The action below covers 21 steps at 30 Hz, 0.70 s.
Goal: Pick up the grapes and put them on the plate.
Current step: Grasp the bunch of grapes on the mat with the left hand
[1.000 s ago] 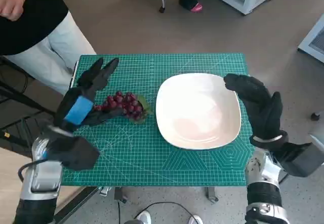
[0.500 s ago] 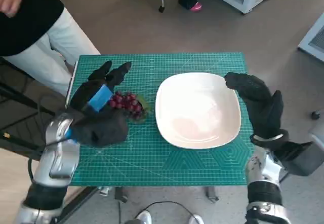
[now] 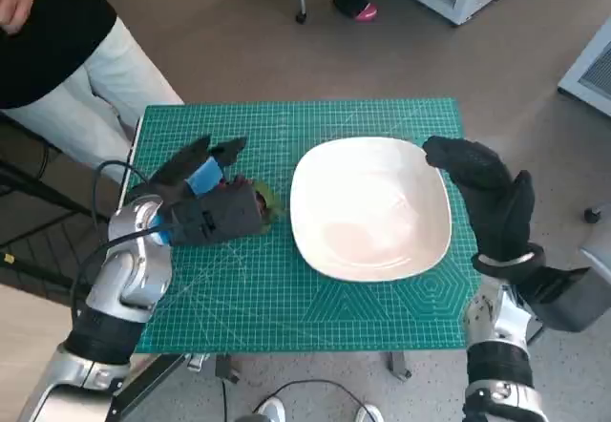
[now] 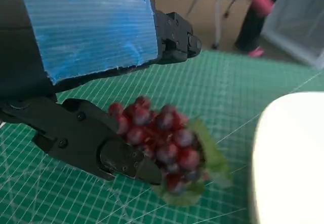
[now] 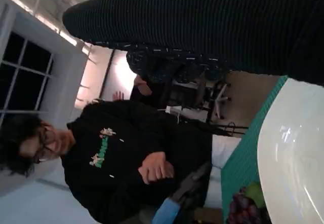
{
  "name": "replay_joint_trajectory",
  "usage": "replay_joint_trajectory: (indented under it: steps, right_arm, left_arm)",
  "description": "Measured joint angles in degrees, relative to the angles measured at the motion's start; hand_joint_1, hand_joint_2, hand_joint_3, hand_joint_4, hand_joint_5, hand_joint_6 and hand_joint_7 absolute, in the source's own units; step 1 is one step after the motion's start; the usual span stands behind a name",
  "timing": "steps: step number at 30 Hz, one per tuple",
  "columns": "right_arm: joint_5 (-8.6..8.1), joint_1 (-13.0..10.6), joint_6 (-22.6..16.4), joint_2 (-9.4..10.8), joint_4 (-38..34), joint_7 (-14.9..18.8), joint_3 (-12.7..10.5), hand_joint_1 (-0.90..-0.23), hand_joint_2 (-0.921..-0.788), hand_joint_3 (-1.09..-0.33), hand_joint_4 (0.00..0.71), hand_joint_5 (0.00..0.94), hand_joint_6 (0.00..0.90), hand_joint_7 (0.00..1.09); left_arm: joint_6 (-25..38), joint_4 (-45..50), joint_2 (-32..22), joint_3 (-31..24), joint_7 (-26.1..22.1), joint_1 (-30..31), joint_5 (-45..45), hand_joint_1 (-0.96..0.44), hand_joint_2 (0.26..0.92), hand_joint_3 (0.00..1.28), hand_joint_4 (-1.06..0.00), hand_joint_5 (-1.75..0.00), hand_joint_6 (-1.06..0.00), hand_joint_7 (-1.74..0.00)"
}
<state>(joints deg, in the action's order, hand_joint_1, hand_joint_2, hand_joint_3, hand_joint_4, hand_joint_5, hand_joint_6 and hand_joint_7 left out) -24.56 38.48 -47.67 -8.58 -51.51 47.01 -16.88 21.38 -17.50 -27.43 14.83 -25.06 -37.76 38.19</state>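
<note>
I am watching my left hand [image 3: 205,207] covering the grapes [image 4: 162,143] on the green counter [image 3: 286,298], fingers [image 4: 96,145] above the bunch and spread apart. My right hand [image 3: 487,198] is hovering, fingers spread, at the white plate's [image 3: 372,207] right edge.

L hand [image 3: 205,212] moved down | now over grapes [image 4: 162,143]

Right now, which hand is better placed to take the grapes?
The left hand. It is already over the grapes, with fingers above the bunch. The right hand hovers at the right rim of the plate.
</note>
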Motion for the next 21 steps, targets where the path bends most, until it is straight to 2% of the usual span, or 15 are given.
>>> replay_joint_trajectory:
  steps: [13, 21]
  right_arm:
    - [0.01, 0.0, 0.0, 0.0, 0.0, 0.0, -0.1, -0.381, -0.921, -0.533, 0.558, 0.000, 0.505, 0.00]
    - [0.00, -0.1, -0.1, -0.1, 0.0, 0.0, -0.1, -0.383, -0.921, -0.533, 0.557, 0.000, 0.505, 0.00]
  left_arm:
    - [0.2, -11.0, 0.9, 2.0, 0.0, -5.1, -0.9, -0.37, 0.741, 0.00, 0.00, 0.00, -0.19, 0.00]
    - [-1.3, -23.0, 2.8, 4.2, 2.0, -9.9, -0.9, -0.38, 0.739, 0.00, 0.00, 0.00, -0.18, 0.00]
